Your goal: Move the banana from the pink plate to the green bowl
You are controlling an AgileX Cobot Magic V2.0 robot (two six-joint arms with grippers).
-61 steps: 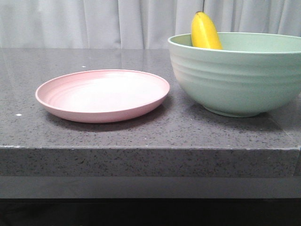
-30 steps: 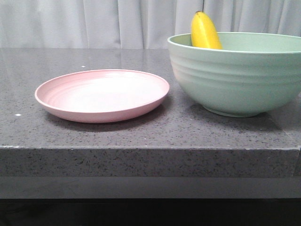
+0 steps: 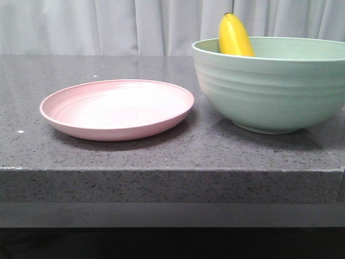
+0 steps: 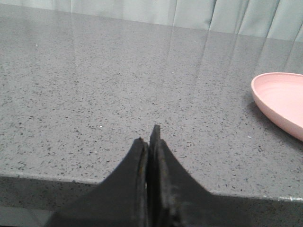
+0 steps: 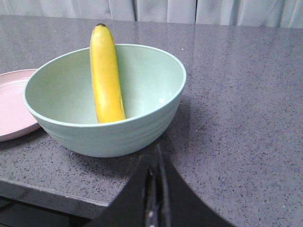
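My left gripper [image 4: 150, 142] has its two dark fingers pressed together with nothing between them, poised at the near edge of the speckled dark-grey stone table [image 4: 104, 94], well to the left of the shallow round pale-pink matte plate [image 4: 281, 101], whose rim shows only at the edge of that wrist view. My right gripper [image 5: 155, 163] is likewise closed on nothing, its black fingers meeting at a thin seam, and it sits near the front edge of the table, just on the near side of the large deep pale mint-green ridged bowl [image 5: 109, 106]. The short, curved, glossy bright-yellow banana [image 5: 105, 75] stands steeply inside that bowl, leaning against the inner wall, its lower end down in the bowl and its dark stem tip projecting above the rim. In the front view, the banana [image 3: 234, 36] rises over the bowl's [image 3: 272, 86] left far rim. The pink plate [image 3: 117, 108] lies flat on the table to the left of the bowl, close beside it, with a narrow gap showing between them in the front view, and carries nothing. Neither gripper appears in the front view. A pale pleated curtain [image 3: 108, 27] hangs behind the table's far edge.
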